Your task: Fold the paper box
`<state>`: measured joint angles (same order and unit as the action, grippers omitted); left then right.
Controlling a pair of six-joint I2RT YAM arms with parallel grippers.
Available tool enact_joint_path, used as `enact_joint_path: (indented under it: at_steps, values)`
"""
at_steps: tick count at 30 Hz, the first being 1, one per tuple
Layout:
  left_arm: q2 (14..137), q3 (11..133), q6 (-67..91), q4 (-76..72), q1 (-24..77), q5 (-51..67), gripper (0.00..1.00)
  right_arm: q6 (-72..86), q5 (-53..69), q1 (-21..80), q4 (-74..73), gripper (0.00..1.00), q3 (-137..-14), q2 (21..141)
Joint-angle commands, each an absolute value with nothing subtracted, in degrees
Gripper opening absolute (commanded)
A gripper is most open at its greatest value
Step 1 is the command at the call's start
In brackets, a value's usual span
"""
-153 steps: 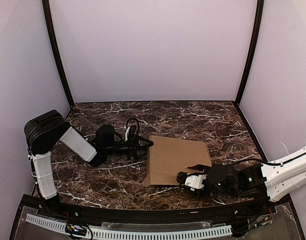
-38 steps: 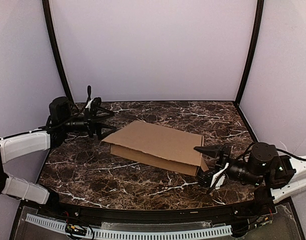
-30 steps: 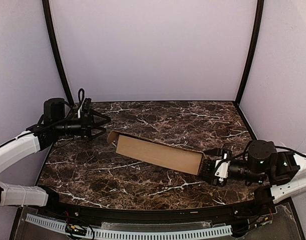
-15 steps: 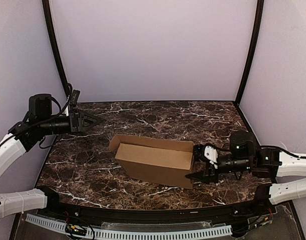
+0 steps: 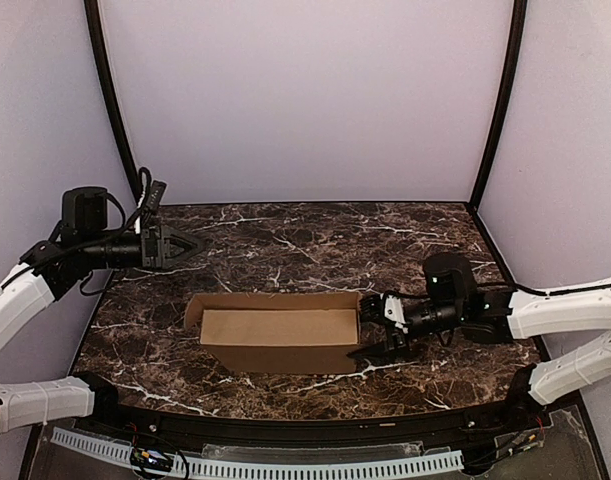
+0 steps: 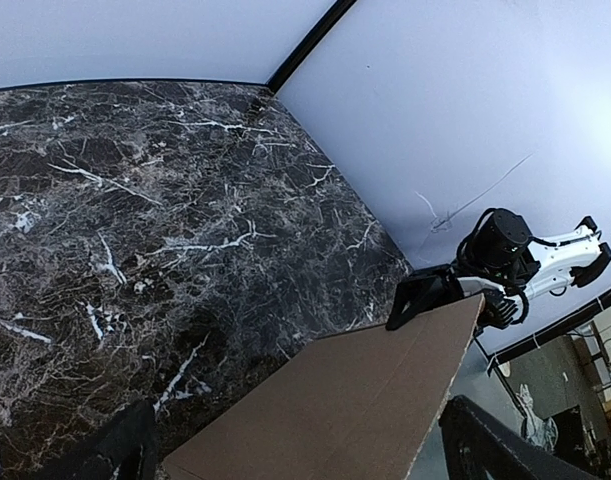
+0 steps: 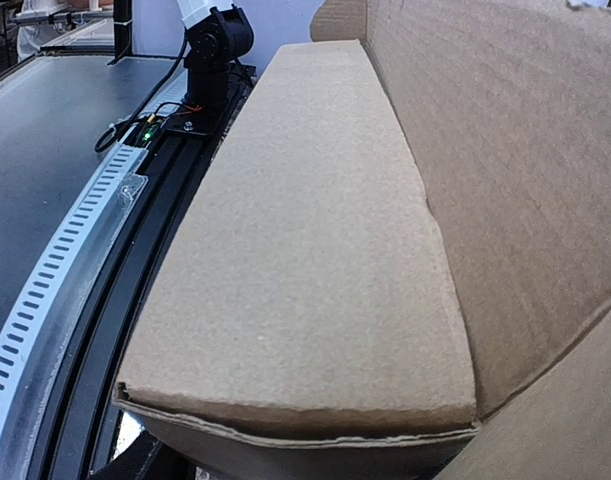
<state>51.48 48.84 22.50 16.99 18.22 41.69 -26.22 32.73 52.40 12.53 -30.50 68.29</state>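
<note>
1. Table (image 5: 315, 240): dark marble-pattern top with white veins, enclosed by pale walls.
2. Paper box (image 5: 275, 327): plain brown corrugated cardboard, unprinted on the faces shown. It is folded into a long shallow shape and is held up above the table near the front middle, lying left to right. Its right end is in the right gripper.
3. Right gripper (image 5: 365, 326): low over the table, with one finger on either side of the box's right end, gripping it with the jaws part-way apart.
4. Left gripper (image 5: 197, 243): raised over the far left of the table, well apart from the box. Its jaws are spread wide and hold nothing.
</note>
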Motion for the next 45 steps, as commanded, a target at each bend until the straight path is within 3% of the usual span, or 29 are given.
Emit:
enact_joint_path:
  at_steps: [1, 9, 17, 26, 32, 37, 40, 45]
  values:
    - [52.3, 49.0, 24.2, 17.1, 18.0, 45.9, 0.99, -31.0, 33.3, 50.7, 11.3, 0.18, -31.5, 71.6]
    - [48.7, 46.6, 27.4, 20.9, 18.1, 47.0, 0.99, -31.1, 32.9, 48.7, 11.4, 0.17, -33.1, 75.3]
    - [47.6, 49.9, 23.2, 37.1, 20.4, 40.4, 0.99, -30.1, 33.7, 47.3, 12.1, 0.15, -34.1, 79.1]
    - [49.6, 52.6, 24.8, 40.2, 26.3, 35.2, 0.98, -29.9, 35.1, 46.2, 12.0, 0.17, -35.5, 82.1]
    - [50.3, 54.5, 25.4, 42.6, 27.4, 32.7, 0.89, -30.1, 35.0, 45.8, 11.5, 0.17, -36.5, 82.9]
    - [51.2, 56.0, 25.7, 44.4, 27.8, 31.7, 0.63, -30.3, 35.2, 45.8, 11.4, 0.17, -36.9, 83.0]
    - [51.8, 57.5, 25.2, 46.8, 27.8, 30.3, 0.54, -30.2, 35.1, 45.8, 11.4, 0.17, -36.9, 83.0]
    - [52.4, 58.5, 24.4, 50.1, 27.9, 27.6, 0.48, -30.2, 35.3, 45.9, 11.4, 0.17, -37.0, 83.2]
